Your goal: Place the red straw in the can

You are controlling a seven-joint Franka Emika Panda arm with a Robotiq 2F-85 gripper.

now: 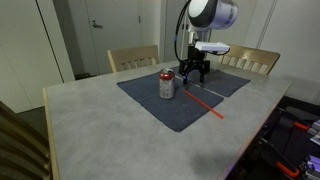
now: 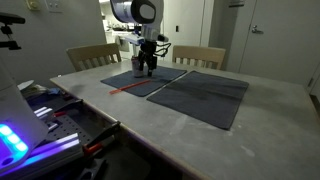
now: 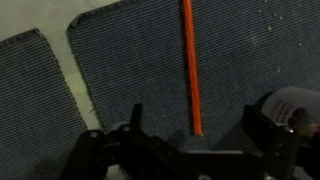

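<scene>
Pale walls and closed doors (image 1: 100, 25) back a room where a grey, stone-patterned desk (image 1: 90, 125) fills most of both exterior views. Two light wooden chairs (image 1: 133, 57) are pushed in at the desk's far side. Two dark blue woven placemats lie side by side on the desk.

The can (image 1: 166, 84), short and silver with a red band near its top, stands upright on one placemat (image 1: 150, 105). The second placemat (image 2: 205, 98) lies next to that one, on the side away from the can.

The red straw (image 1: 203, 102), thin and straight, lies flat on the can's placemat. It is near the can but clearly apart from it. It slants from a spot close beside the can out toward the placemat's edge. Its far end passes that edge.

A white robot arm (image 1: 210, 15) comes down just behind the can and ends in a black tool (image 1: 193, 68). The tool hangs low over the can's placemat, with its jaws spread wide apart and gripping nothing.

In the wrist view the straw runs straight up the picture across the blue weave. Its near end lies between the two dark fingers (image 3: 135, 120) at the bottom. The can's side shows at the lower right, just beside the other finger.
</scene>
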